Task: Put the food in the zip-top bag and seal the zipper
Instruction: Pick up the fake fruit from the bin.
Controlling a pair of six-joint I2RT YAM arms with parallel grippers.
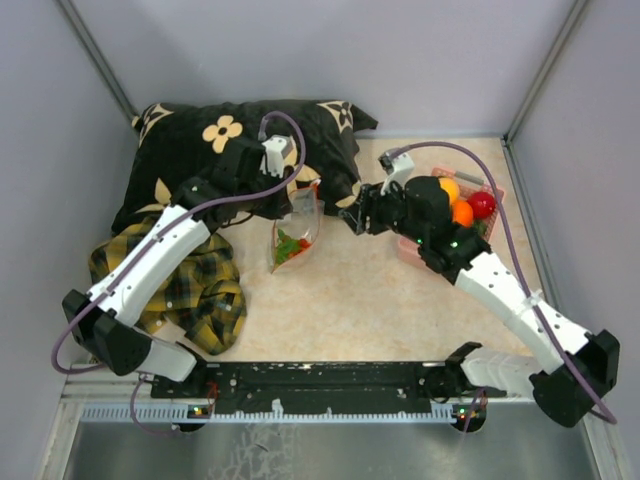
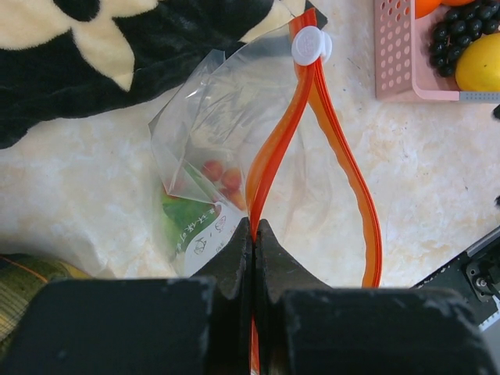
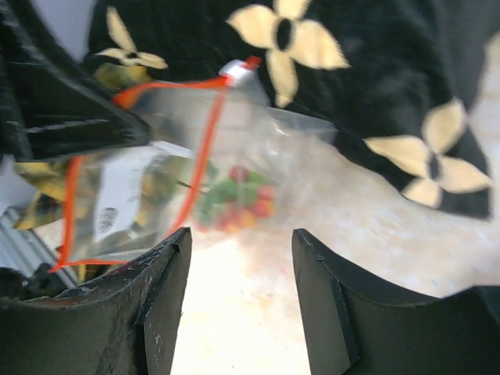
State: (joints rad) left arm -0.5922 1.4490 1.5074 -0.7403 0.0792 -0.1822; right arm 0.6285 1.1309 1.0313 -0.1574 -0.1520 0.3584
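Left wrist view is showing the left claw [image 2: 254, 234] pinching 1 lip of the zipper [image 2: 269, 152], fingers pressed together on the red-orange strip. From that pinch the mouth of the zip-top bag [image 2: 211, 117] is running straight away from the claw to the white slider [image 2: 311, 45] at its far end, and the 2 lips are bowing apart into a narrow slot. Green leaves with small red tomato-like pieces are lying at the bottom of the bag.

The right claw [image 3: 238, 293] is hanging spread and empty just right of the bag, facing it across bare table [image 1: 350, 300]. The pink basket [image 2: 398, 55] is sitting under the right arm toward the right edge, holding the grape bunch [image 2: 462, 30], the lemon [image 2: 480, 62], 2 oranges [image 1: 450, 188] and the red apple [image 1: 482, 204]. So the right arm looks the nearer one for fetching fruit, and each piece would have to travel left into that slot along its long axis.

The black flowered cushion [image 2: 117, 86] is crowding the bag on the far-left side, and the plaid cloth [image 1: 200, 285] is bunching near the left edge, so open room is lying toward the near edge and between bag and basket.
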